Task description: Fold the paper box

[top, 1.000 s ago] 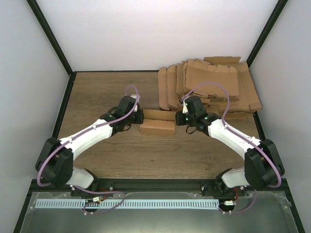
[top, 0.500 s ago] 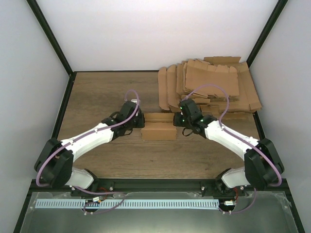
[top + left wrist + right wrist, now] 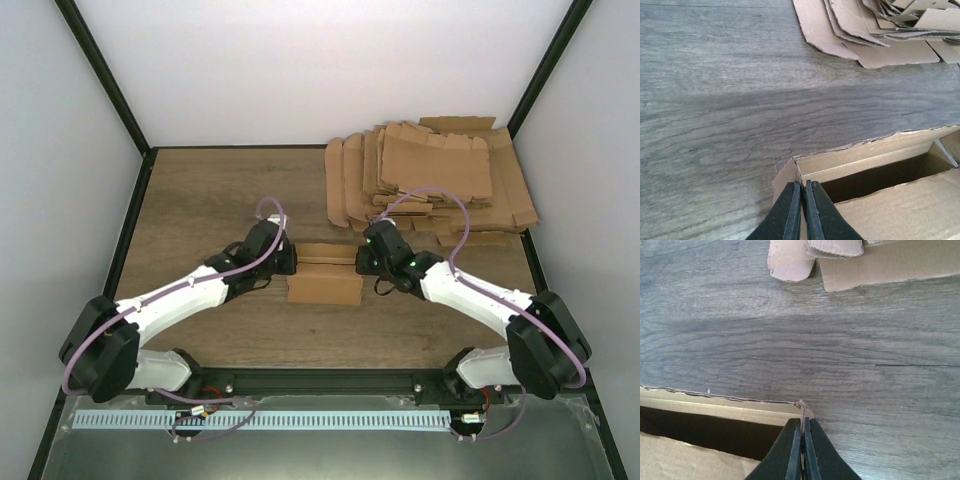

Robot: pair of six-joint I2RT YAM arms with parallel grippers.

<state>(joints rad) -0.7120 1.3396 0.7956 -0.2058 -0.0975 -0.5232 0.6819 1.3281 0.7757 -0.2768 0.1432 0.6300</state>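
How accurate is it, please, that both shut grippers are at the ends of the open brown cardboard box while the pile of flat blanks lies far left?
Not quite: the top external view shows the pile of flat brown cardboard blanks at the far right; the rest holds.

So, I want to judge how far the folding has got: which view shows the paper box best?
Top external: the whole paper box shows, front panel and rear flap. Left wrist shows only its left end and dark open inside; right wrist only its right corner.
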